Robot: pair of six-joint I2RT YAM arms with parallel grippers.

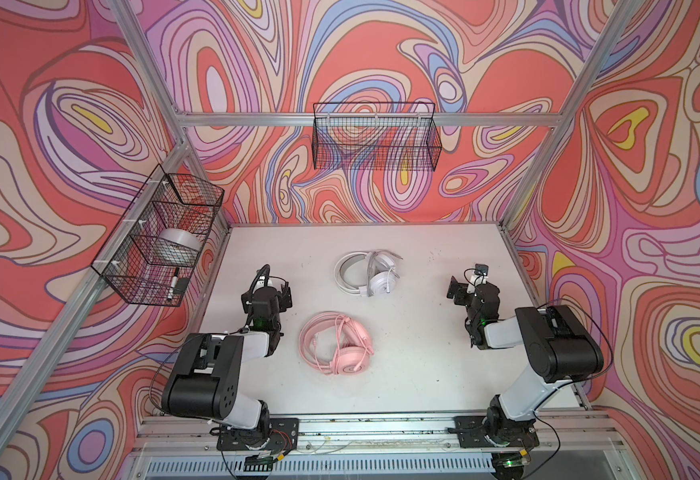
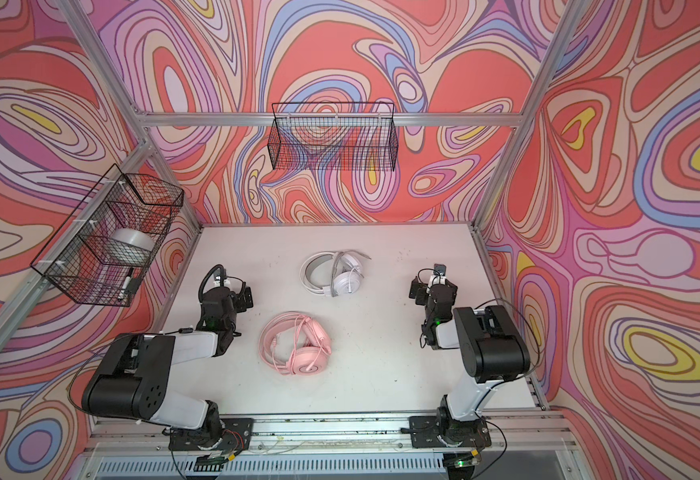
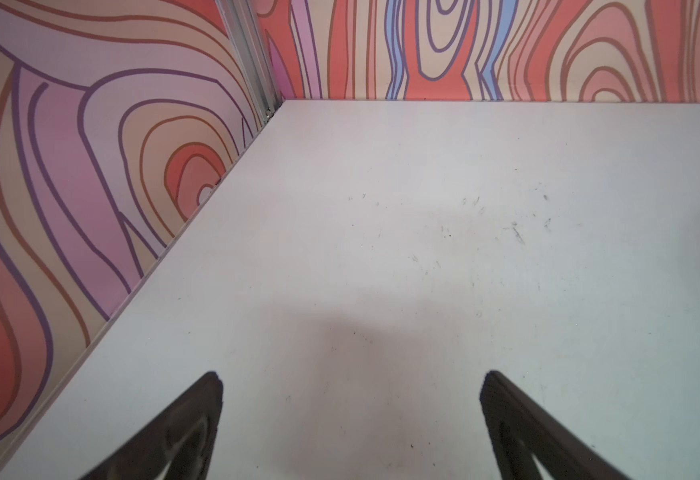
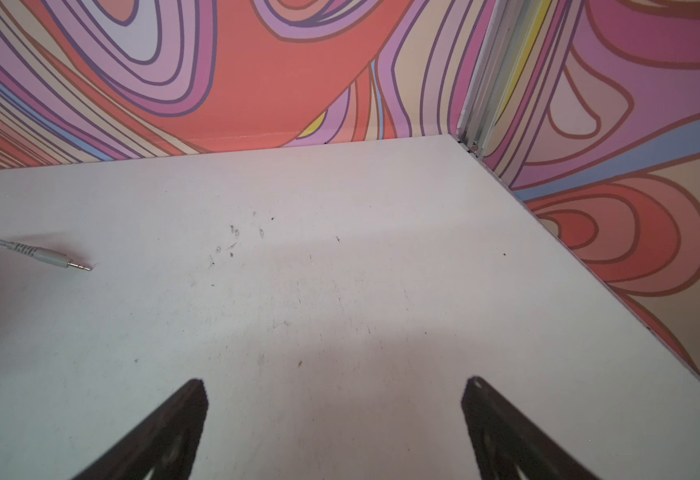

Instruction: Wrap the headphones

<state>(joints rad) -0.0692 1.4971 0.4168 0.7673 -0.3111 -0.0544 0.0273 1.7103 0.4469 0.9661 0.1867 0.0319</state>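
Observation:
Two headphones lie on the white table [image 1: 423, 365]. The pink headphones [image 1: 350, 361] [image 2: 308, 361] sit near the middle front, with their pink cable looped over the band. Farther back lie the white headphones [image 1: 379, 284] [image 2: 346, 282], with a grey cable. That cable's jack plug [image 4: 75, 264] rests loose on the table in the right wrist view. My left gripper [image 1: 283, 293] [image 3: 350, 382] hovers open to the left of both headsets, holding nothing. On the right, my right gripper [image 1: 458, 291] [image 4: 335, 386] is also open and holding nothing.
A black wire basket [image 1: 375, 141] hangs on the back wall. Another wire basket [image 1: 132, 266] on the left wall holds a white bowl [image 1: 177, 245] and a marker [image 1: 173, 282]. Patterned walls and aluminium posts close the table on three sides.

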